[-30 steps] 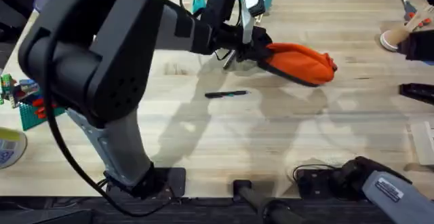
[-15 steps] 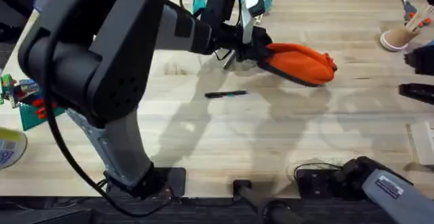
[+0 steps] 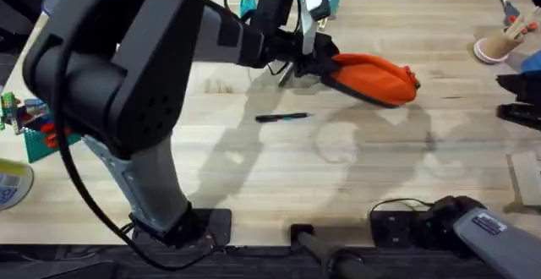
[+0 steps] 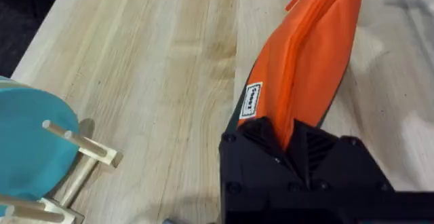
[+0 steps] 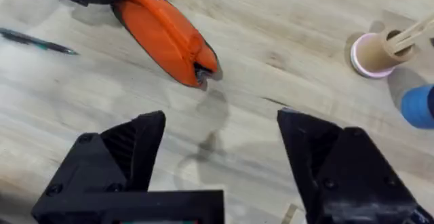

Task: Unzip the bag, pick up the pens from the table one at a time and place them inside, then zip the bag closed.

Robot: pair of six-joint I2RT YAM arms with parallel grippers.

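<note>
one gripper point(image 4: 291, 146) clamping bag point(image 3: 372, 76)

The left arm point(image 3: 127, 84) is built of thick, rounded matte black links over a pale grey lower segment, with a thin black cable looping down its side to a square black base plate point(image 3: 199, 226). The right arm point(image 3: 473, 228) has a grey link bearing a small white label. Both grippers, the left gripper point(image 4: 293, 146) and the right gripper point(image 5: 220, 159), have blocky black fingers with ribbed inner faces.

bag point(image 4: 298, 75): near end hidden between left fingers point(image 4: 268, 139) | zipper pull: too small to tell
</note>
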